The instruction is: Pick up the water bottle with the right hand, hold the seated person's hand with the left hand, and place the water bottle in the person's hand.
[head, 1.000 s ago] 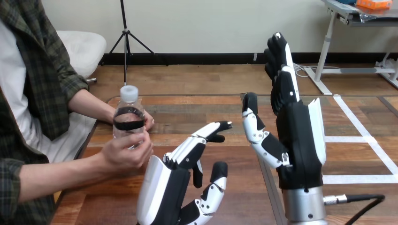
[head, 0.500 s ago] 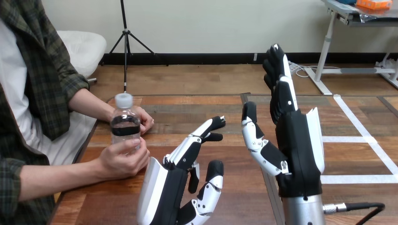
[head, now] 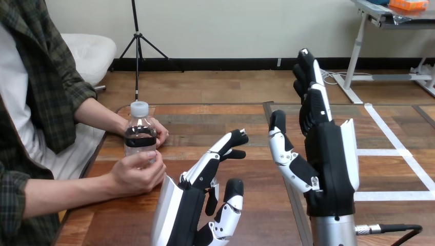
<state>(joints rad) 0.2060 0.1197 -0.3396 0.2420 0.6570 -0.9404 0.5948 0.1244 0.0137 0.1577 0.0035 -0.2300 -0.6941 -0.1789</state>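
Fingers wide on my left hand and right hand.
Person's hand holds the bottle, eleven o'clock from my left.

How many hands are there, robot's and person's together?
4. The robot's left hand is low in the middle; its right hand is raised at the right. The person's near hand holds the bottle; the person's far hand is behind it.

No words or numbers can be read. The bottle, toward nine o'clock, carries a dark band; any print there is too small to tell.
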